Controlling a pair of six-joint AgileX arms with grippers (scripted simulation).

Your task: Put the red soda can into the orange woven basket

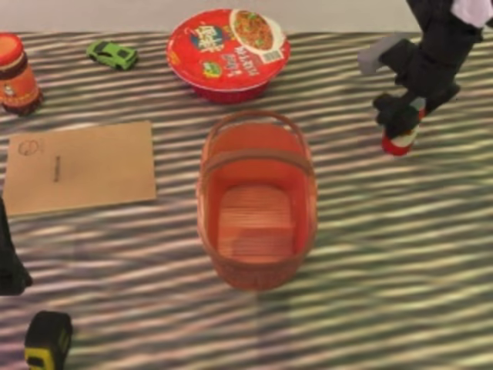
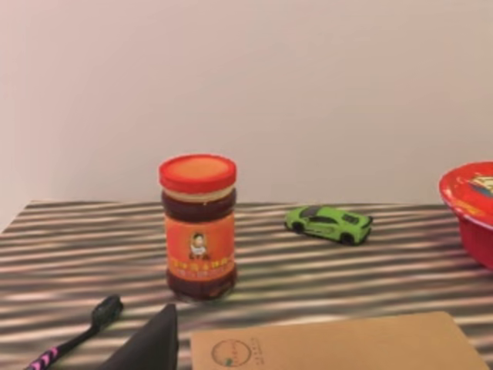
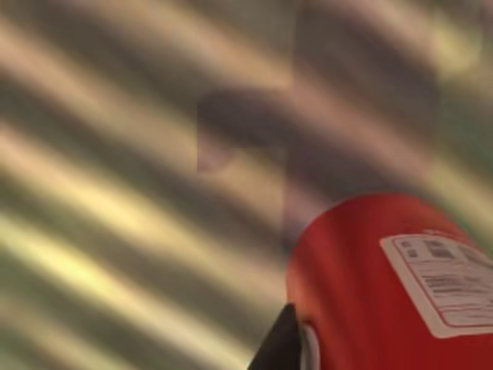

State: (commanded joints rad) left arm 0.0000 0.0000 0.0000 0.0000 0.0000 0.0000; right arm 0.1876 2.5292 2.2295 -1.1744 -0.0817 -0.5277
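Your right gripper is at the far right of the striped counter, closed around the red soda can. The can stands upright under the gripper, its lower red body and pale rim showing beneath the dark fingers. From above you cannot tell whether its base touches the counter or hangs just over it. In the right wrist view the can fills the lower corner, red with a white printed label, and one dark fingertip lies against its side.

The orange woven basket sits in the middle of the counter, well to the left of the can. Its arched handle crosses its middle and its ribbed bottom holds nothing.

Behind the basket, near the far edge, is a round red noodle bowl. A small green toy car lies to the left of the bowl, and an orange-red jar stands at the far left edge. A flat brown notebook lies left of the basket. A yellow and black tape measure sits at the near left corner.

Your left arm is parked at the left edge of the counter; you cannot tell whether its gripper is open or closed.
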